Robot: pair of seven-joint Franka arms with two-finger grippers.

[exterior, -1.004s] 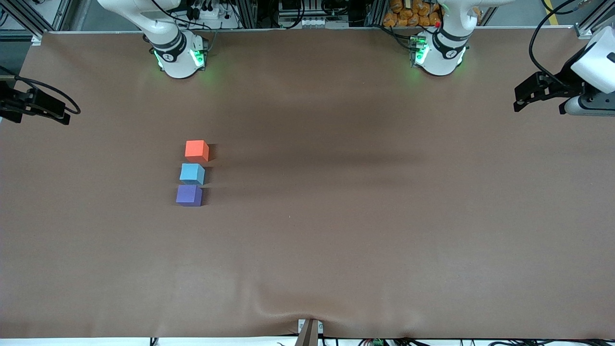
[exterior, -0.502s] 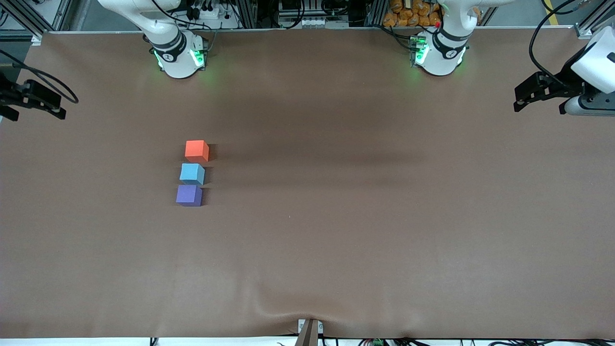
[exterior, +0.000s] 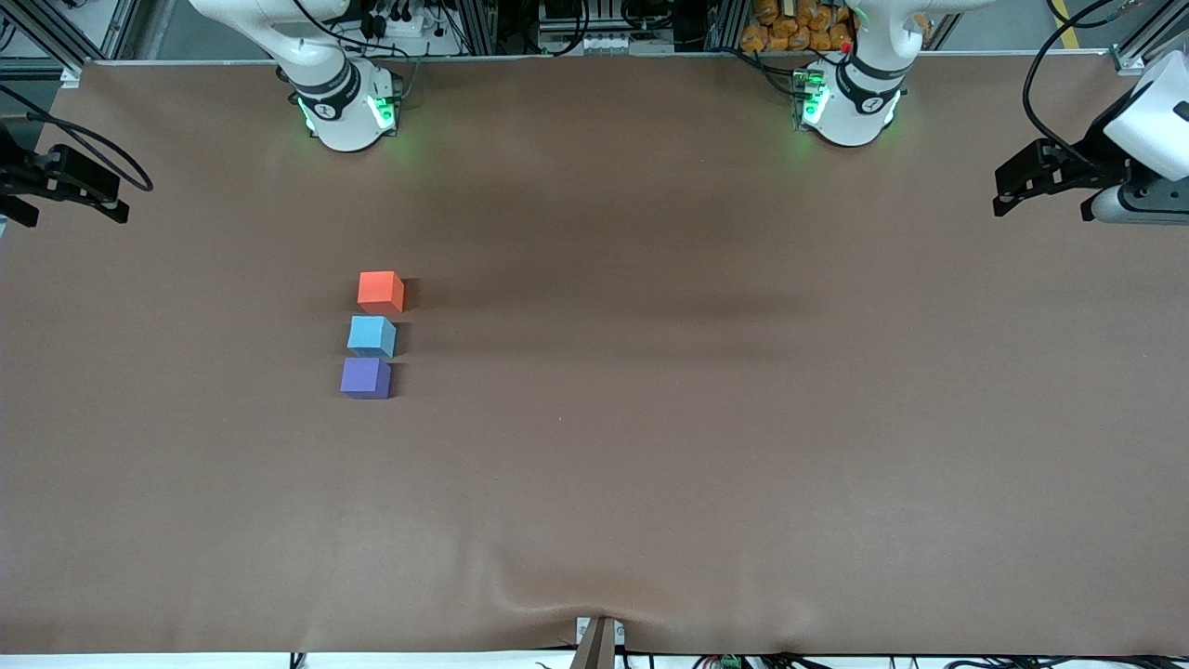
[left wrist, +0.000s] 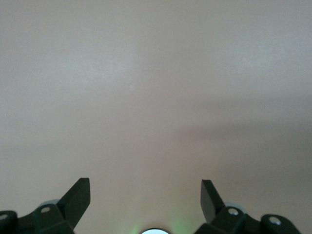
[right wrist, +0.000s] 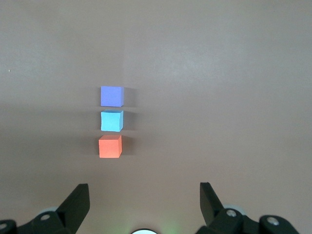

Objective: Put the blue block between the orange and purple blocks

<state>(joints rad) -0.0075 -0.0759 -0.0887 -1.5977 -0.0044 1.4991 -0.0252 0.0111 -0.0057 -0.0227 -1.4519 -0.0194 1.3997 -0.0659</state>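
Front view: blue block (exterior: 372,334) sitting on the table (exterior: 706,446) in a short row, orange block (exterior: 380,291) just beside it on the side farther from the front camera, purple block (exterior: 365,377) just beside it on the nearer side. Narrow gaps either way, the one to the purple block too slim to rule out contact. Row lying toward the right arm's end of the table. Judging by this layout, placement looks done, which would explain both arms parked high at the table's ends, well apart from the blue block. Right gripper (exterior: 56,181) at that view's edge, left gripper (exterior: 1045,177) at the other; finger spacing hard to read here.

Left wrist view: nothing but bare brown cloth below, no blocks. Left gripper (left wrist: 145,195) wide open, empty, waiting.

Right wrist view: blue block (right wrist: 112,121) again in the middle, orange block (right wrist: 110,146) and purple block (right wrist: 112,96) flanking it, seen from above, with a clear strip of cloth on each side of the blue block. Right gripper (right wrist: 144,195) spread fully, holding nothing, up over the cloth near the orange block's end of the row.
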